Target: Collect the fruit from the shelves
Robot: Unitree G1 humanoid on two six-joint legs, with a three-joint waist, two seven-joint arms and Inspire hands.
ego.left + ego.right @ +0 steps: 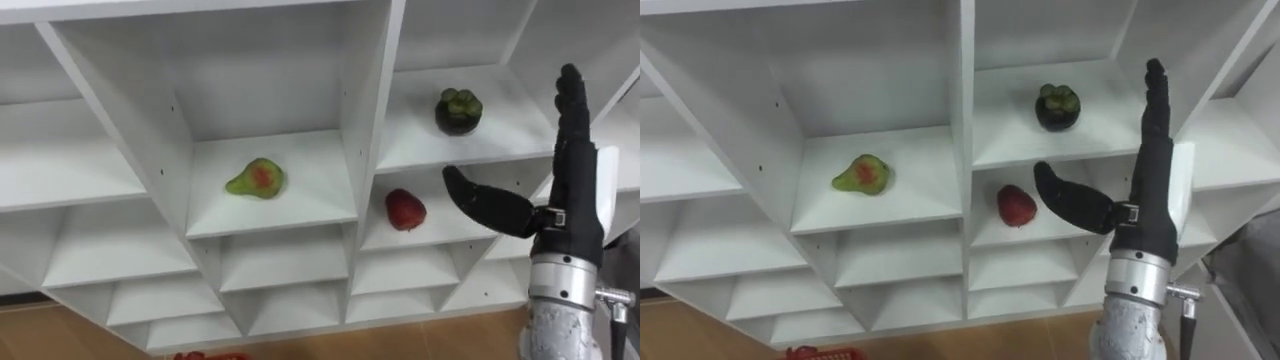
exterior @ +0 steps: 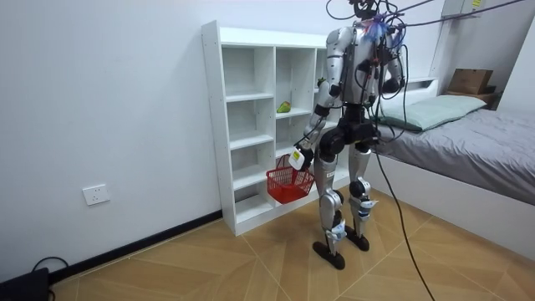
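On a shelf in the right column of the closet (image 1: 375,120) sits the red fruit (image 1: 405,209), which we take for the likeliest next pick. It lies just left of and a little below the thumb tip of the right hand (image 1: 572,205), set back in its compartment, with bare shelf between the two. It is roundish, slightly taller than wide, and glossy deep red. It seems to stand on its base, so its long axis matters little, and we judge a grasp from the front would do. One shelf up in the same column, a dark fruit (image 1: 458,110) with a lumpy green cap sits left of the hand's fingers, near but apart. In the next column to the left, a pear (image 1: 256,179) lies on its side, long axis left to right, narrow end leftward. It is green with a red blush and well apart from the hand. The right hand is upright before the right column and holds nothing, its fingers straight and together, pointing up, its thumb splayed left toward the red fruit. We judge this hand far the nearer to all three fruits. In the room view the robot stands upright, close to the closet and facing it. The left hand (image 2: 301,159) is low by the thigh, closed on the handle of a red basket (image 2: 287,186) that hangs clear of the floor. All three fruits sit on shelves, so we judge collecting not yet begun.
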